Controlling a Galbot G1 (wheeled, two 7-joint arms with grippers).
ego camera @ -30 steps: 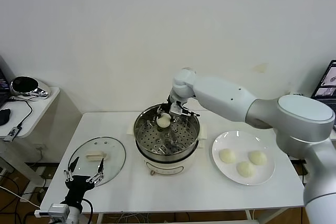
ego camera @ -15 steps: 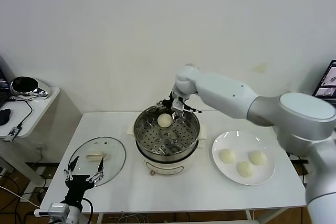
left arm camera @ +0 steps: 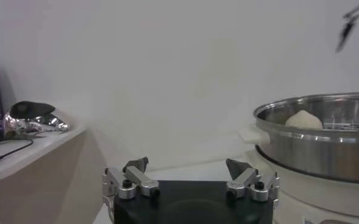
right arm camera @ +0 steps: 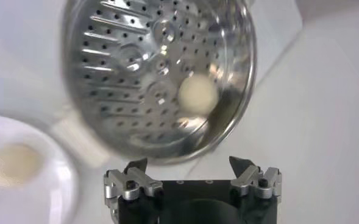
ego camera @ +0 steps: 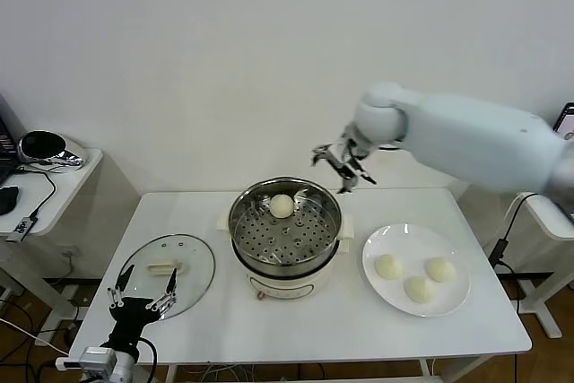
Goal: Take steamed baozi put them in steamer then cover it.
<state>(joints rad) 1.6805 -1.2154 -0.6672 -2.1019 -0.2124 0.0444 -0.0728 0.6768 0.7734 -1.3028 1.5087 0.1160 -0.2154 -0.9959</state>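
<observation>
Head view: right gripper (ego camera: pixel 344 166), jaws now spread wide and empty, has released one round cream-white dough bun (ego camera: pixel 282 206) onto the perforated tray of the shiny steel steamer (ego camera: pixel 285 232) and lifted clear, up and to the right of the pot. First bun placed; three remain on the flat white plate (ego camera: pixel 415 269). Left gripper (ego camera: pixel 143 298) parked by the glass lid (ego camera: pixel 167 274) on the worktop, jaws open, empty

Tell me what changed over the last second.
The right claw let go of one baozi on the steamer tray, then rose and pulled back toward the robot's right, open and empty. Unchanged: three baozi on the plate, the lid on the table, and the left claw, open near the lid.
</observation>
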